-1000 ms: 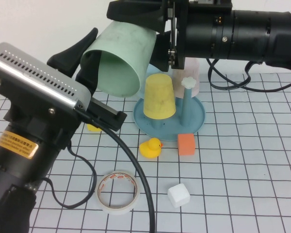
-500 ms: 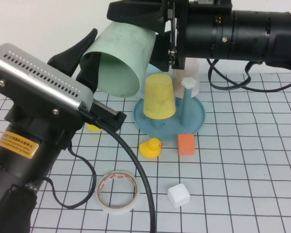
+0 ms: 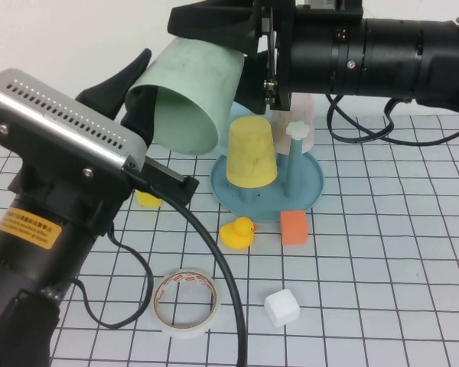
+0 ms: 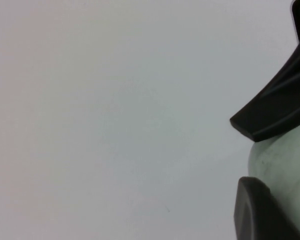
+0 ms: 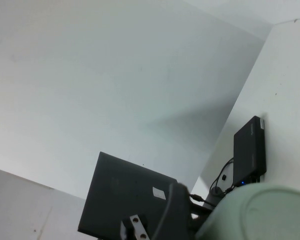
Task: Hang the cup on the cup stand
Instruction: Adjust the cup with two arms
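The pale green cup (image 3: 191, 84) is held on its side in the air, left of and above the teal cup stand (image 3: 306, 187). My left gripper (image 3: 138, 84) is shut on the cup's rim, one finger inside the mouth and one outside; the left wrist view shows the cup wall (image 4: 285, 165) between its fingers (image 4: 260, 215). My right gripper (image 3: 241, 57) straddles the cup's closed end and is open around it; the cup's bottom (image 5: 260, 215) fills the right wrist view's corner. The stand's white flower knob (image 3: 296, 130) is bare. A yellow cup (image 3: 251, 153) sits upside down on another peg.
A pale cup (image 3: 304, 115) stands behind the stand. A yellow rubber duck (image 3: 237, 232), an orange block (image 3: 293, 227), a white cube (image 3: 281, 307) and a tape roll (image 3: 186, 300) lie on the grid mat in front. A second yellow duck (image 3: 147, 200) is partly hidden by my left arm.
My left arm has shifted slightly and my right arm slightly left. The cup has stayed nearly where it was.
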`<state>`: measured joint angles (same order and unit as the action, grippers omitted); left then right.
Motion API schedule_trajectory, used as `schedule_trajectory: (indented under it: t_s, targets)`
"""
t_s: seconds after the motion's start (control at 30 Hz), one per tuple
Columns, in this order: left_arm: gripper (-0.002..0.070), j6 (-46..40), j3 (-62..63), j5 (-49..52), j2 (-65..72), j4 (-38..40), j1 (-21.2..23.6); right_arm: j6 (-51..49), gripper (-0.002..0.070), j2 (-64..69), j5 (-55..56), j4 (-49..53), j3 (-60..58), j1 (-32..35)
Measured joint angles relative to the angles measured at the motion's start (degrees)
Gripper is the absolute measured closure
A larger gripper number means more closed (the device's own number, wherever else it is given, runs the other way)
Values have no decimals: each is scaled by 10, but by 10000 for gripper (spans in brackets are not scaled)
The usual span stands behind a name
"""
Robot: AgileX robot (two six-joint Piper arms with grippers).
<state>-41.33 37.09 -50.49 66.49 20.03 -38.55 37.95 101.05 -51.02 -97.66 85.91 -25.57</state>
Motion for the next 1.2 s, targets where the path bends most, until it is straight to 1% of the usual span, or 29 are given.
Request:
schedule_trajectory:
  t_s: [0.1,0.33,0.47,0.7,0.83,0.93,1.03,1.1,1.13,1.2]
  targets:
    - [602,-1,0,0,0,7,0,0,106,0,-1,5,0,0]
    - [407,-2,0,2,0,39,2,0,111,0,-6,9,0,0]
    - [375,-2,0,2,0,43,3,0,111,0,-6,9,0,0]
    - [370,8,0,2,0,43,5,0,111,0,-7,9,0,0]
    - [370,56,0,2,0,39,5,0,112,0,-8,9,0,0]
    - [369,92,0,15,0,14,6,0,112,0,-10,9,0,0]
    - [370,112,0,34,0,-37,6,2,112,0,-10,9,0,0]
    - [399,116,0,45,0,-58,6,5,114,0,-10,10,0,0]
    - [438,118,0,47,0,-65,6,6,114,0,-10,10,0,0]
    - [553,119,0,50,0,-69,6,7,117,0,-10,12,0,0]
